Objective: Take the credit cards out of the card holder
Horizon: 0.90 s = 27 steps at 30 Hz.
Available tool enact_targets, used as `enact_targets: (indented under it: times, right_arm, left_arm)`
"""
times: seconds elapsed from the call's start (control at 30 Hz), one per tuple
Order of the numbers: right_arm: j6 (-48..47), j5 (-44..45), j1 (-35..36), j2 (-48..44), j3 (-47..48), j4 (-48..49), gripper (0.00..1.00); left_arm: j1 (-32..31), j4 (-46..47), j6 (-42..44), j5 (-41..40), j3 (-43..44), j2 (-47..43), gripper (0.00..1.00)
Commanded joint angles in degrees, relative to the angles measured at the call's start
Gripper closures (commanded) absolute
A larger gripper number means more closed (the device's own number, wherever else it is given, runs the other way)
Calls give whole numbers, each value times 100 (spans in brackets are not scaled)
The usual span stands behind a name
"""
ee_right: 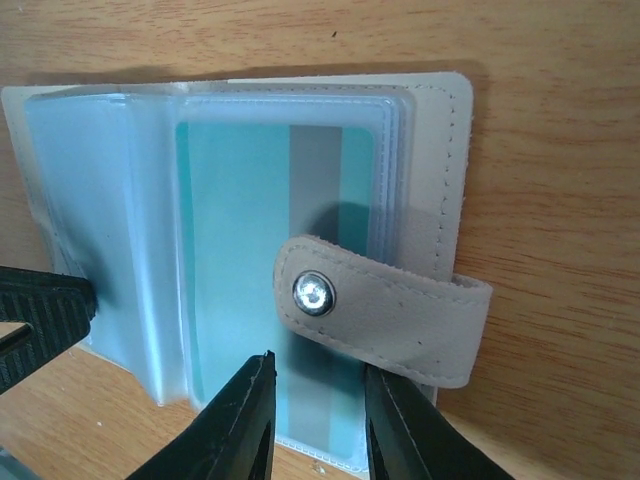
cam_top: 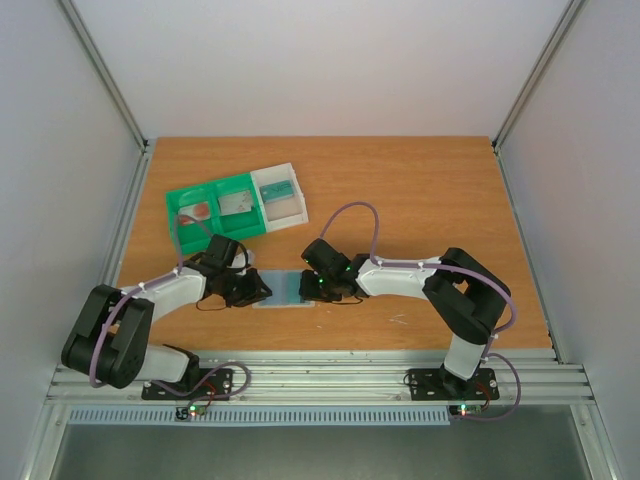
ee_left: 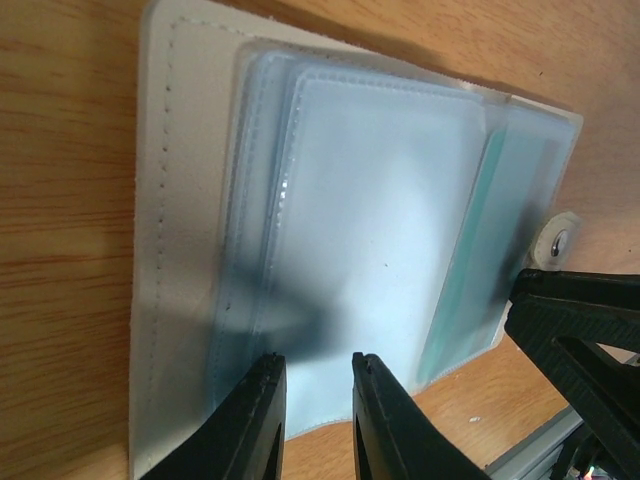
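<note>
Card holder (cam_top: 285, 290) lies open beneath both arms' fingers (ee_right: 245, 420), perhaps touching.

A wooden table (cam_top: 420, 200) with warm orange-brown grain fills the scene. Toward its far left sits a plastic tray (cam_top: 171, 210), slightly angled, with three compartments side by side: two green, and one white at the right end. Pale walls (cam_top: 300, 60) enclose the table. A ribbed metal rail (cam_top: 330, 375) runs along its near edge.

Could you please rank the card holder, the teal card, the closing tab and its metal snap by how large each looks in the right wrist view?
Largest to smallest:
1. card holder
2. teal card, partly covered by the tab
3. closing tab
4. metal snap
</note>
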Motion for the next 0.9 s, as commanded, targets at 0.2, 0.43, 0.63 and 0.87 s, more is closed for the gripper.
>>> enact_targets:
  times: [0.2, 0.43, 0.63, 0.87]
  right_arm:
    - [311, -476, 10, 178, -170, 929, 73]
    - [453, -682, -56, 157, -560, 1910, 72]
    - [444, -579, -129, -71, -667, 1817, 72]
    - [187, -131, -134, -359, -579, 693, 71]
  left_arm:
    - [0, 93, -13, -72, -148, -8, 79]
    - [-4, 136, -41, -49, -209, -34, 79]
    - [-4, -46, -36, -76, -155, -173, 78]
    - [-6, -468, -50, -237, -45, -638, 77]
